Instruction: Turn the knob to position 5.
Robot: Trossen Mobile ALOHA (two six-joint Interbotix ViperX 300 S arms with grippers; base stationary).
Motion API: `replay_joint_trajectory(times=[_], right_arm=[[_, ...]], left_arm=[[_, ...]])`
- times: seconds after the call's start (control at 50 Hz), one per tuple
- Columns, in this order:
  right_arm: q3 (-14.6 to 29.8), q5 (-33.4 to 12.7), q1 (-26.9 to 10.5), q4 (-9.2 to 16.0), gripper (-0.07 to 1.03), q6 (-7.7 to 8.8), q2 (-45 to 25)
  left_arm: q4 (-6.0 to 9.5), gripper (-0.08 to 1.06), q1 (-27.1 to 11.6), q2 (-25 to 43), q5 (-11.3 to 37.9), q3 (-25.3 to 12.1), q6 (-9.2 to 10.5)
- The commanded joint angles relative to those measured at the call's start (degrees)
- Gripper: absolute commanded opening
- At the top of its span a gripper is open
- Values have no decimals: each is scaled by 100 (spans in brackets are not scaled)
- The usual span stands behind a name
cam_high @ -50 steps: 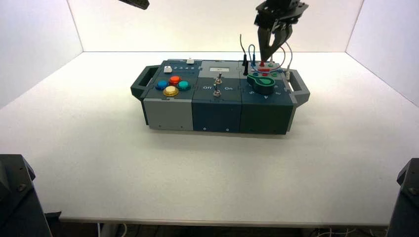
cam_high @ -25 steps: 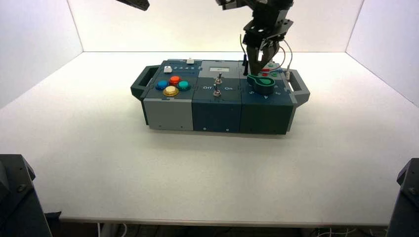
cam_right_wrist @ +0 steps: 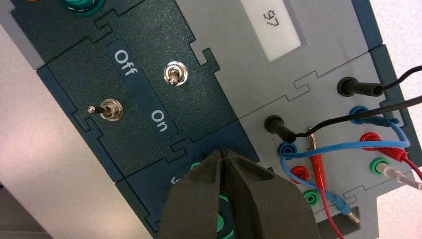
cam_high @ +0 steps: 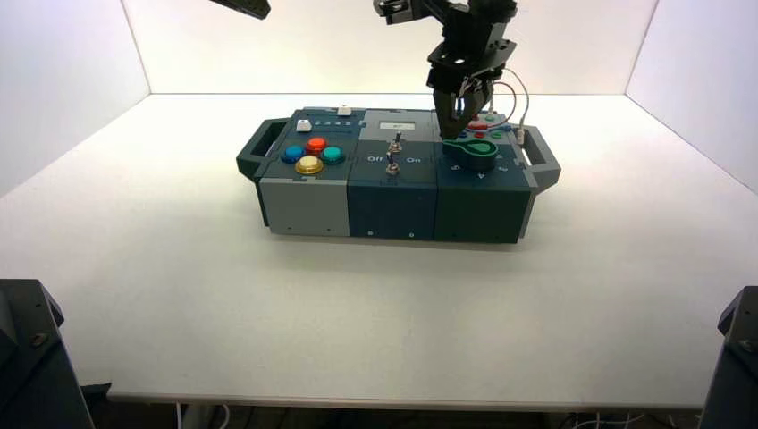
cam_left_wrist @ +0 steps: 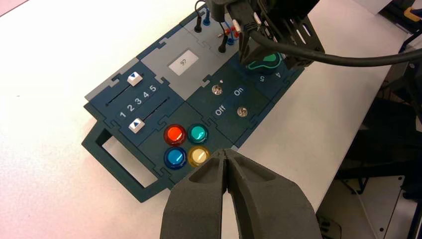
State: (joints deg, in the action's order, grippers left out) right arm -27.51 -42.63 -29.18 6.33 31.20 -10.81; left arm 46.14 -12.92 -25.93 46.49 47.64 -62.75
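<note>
White table, white walls around. Box mid-table. Right gripper fingers together over green knob. Left gripper pressed together, parked high.

White table, one item resting on it.
Dark blue and grey box with a handle at each end, standing flat on the surface, above centre of the frame in the high view, slightly right of middle.
</note>
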Motion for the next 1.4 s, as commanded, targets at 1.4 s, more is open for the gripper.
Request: replay_joint_trajectory(times=[1.4], right_arm=[[-308, -132, -158, 141, -2, -70, 1055]], left_arm=[[44, -3, -26, -18, -9, -44, -44]])
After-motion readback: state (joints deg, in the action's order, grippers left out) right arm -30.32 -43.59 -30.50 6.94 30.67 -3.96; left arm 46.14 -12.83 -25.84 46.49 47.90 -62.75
